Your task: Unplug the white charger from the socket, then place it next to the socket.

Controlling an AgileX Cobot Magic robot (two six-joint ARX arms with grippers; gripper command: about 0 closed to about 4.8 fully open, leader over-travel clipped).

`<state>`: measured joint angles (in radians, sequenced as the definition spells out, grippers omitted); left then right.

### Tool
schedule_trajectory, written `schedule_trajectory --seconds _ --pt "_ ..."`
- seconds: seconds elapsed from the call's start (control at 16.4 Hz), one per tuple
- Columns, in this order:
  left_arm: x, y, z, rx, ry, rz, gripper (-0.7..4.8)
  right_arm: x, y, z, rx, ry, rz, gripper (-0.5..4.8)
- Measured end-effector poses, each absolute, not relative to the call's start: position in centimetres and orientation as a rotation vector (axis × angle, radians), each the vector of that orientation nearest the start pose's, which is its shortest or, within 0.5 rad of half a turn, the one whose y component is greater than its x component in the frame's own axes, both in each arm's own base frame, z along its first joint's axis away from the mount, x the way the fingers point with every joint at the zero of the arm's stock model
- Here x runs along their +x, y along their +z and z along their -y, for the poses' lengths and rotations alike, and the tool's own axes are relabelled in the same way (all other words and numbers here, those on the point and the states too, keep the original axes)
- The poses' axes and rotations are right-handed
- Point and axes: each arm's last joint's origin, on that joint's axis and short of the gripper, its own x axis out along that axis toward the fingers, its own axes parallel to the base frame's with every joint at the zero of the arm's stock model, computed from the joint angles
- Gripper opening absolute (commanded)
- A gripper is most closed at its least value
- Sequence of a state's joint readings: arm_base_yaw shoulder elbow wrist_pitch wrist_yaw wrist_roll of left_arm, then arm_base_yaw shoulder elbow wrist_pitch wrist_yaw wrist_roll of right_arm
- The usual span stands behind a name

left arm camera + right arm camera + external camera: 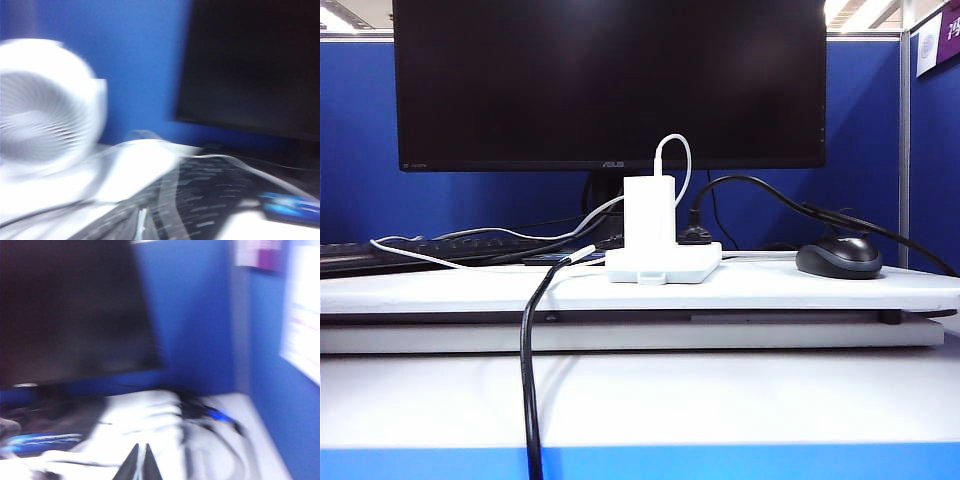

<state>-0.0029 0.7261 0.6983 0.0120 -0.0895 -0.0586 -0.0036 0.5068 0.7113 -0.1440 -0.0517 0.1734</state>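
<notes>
Beyond my right jaws [140, 460], which sit pressed together, the white charger [649, 212] stands upright, plugged into the socket [663, 263] on the tabletop [820, 285]; left jaws also shut.

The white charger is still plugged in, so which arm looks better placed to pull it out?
Probably the right. Its shut end effector shows in the blurred right wrist view, pointing toward white shapes. The left wrist view shows a fan and keyboard. White charger stands in the socket, central.
</notes>
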Motion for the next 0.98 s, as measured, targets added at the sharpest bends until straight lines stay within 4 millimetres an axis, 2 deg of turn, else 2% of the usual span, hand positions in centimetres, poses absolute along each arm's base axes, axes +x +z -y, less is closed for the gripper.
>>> schedule_trajectory --seconds 0.06,0.12,0.18,0.31,0.37,0.43,0.61,0.85,0.92,0.98 --pt "17.8 33.8 0.0 -0.058 0.016 -0.029 -0.05 12.3 35.8 -0.2 0.171 0.084 0.05 -0.07" --pt "19.1 34.6 0.5 -0.063 -0.149 -0.056 -0.05 13.6 36.8 -0.3 0.168 0.115 0.028 -0.07" --pt "20.7 36.3 1.2 -0.073 -0.404 -0.08 -0.05 15.8 38.3 -0.5 0.134 0.175 0.001 -0.07" --pt "21.3 36.8 1.7 -0.094 -0.59 -0.149 -0.05 17.8 39.5 -0.7 0.109 0.277 -0.027 -0.07" --pt "21.5 36.3 1.8 -0.093 -0.662 -0.229 -0.05 19.5 39.8 -1.1 0.109 0.399 -0.056 -0.07" --pt "21.3 35.9 1.9 -0.057 -0.676 -0.277 -0.05 20.9 39.3 -1.4 0.111 0.479 -0.095 -0.06" --pt "20.8 34.9 1.9 0.012 -0.717 -0.353 -0.05 24.1 36.3 -3.3 0.053 0.642 -0.227 -0.06" --pt "20.8 35.0 2.0 0.018 -0.74 -0.344 -0.05 26.9 32.7 -8.0 -0.035 0.818 -0.33 -0.06" --pt "20.8 35.0 2.0 0.018 -0.74 -0.343 -0.05 27.5 32.1 -8.9 -0.042 0.846 -0.335 0.23" --pt "20.8 35.0 2.0 0.018 -0.74 -0.343 -0.05 28.4 31.2 -10.2 -0.05 0.879 -0.333 0.25"
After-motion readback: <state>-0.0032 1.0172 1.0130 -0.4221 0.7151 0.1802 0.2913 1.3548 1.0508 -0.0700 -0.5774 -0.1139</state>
